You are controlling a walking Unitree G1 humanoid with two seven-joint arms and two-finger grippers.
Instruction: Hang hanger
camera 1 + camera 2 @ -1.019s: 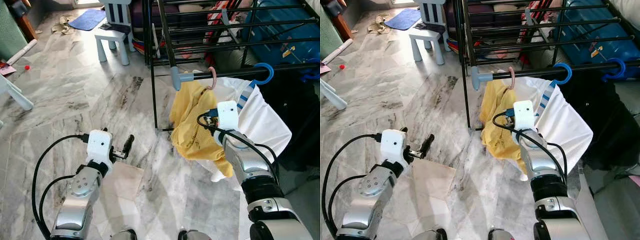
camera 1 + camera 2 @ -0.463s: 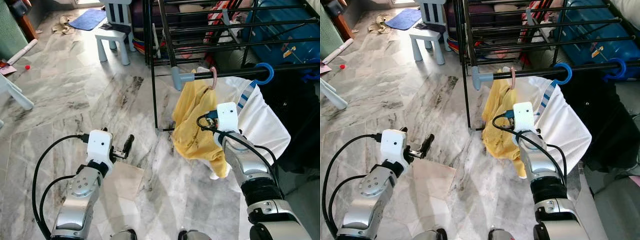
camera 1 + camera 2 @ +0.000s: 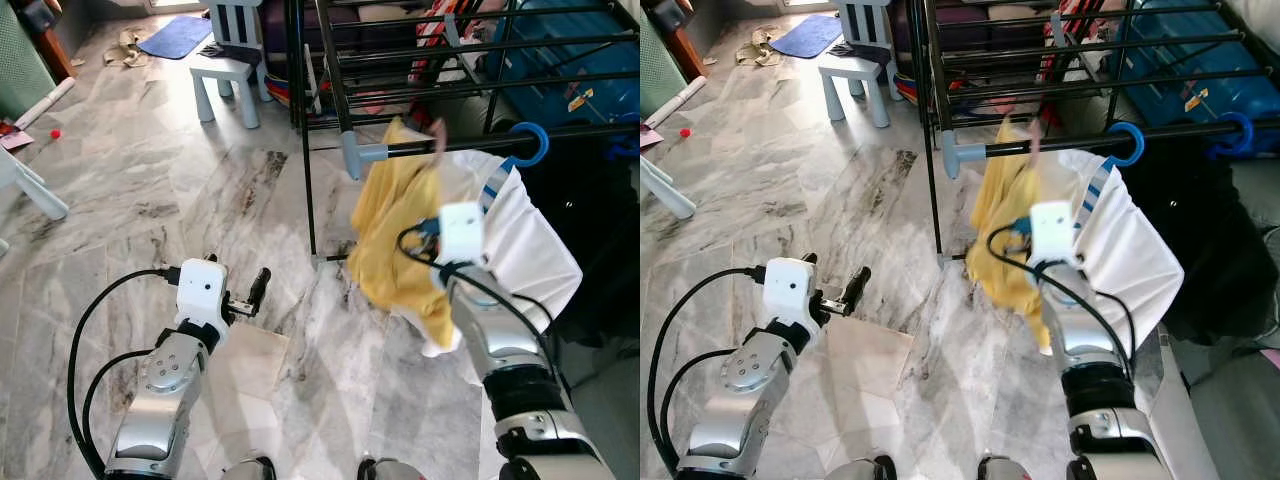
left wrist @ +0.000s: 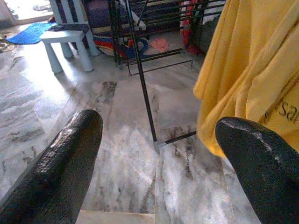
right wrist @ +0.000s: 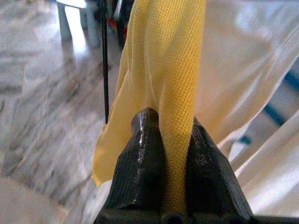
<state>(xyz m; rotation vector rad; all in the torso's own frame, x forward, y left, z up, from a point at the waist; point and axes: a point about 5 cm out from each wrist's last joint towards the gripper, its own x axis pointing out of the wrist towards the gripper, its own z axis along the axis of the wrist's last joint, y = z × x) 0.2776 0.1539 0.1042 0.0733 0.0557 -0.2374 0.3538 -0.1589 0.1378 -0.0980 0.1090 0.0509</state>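
The yellow garment [image 3: 400, 235] on its pink hanger [image 3: 437, 138] is now lifted and blurred at the rack's near rail [image 3: 470, 146] — pinched between right gripper [image 5: 170, 135] fingers, hook apparently not seated yet — while left gripper [image 4: 159, 154], fingers spread, is held low at left.

The pink hanger hook [image 3: 437, 137] by the rack's rail [image 3: 470, 146] is smeared with motion blur, so can't tell if it's over the rail or just beside it. The yellow shirt [image 3: 395, 235] hides the hanger's body completely. Right gripper [image 5: 173, 154] fingertips are buried in yellow fabric, and the white garment [image 3: 525, 245] behind is blurry.
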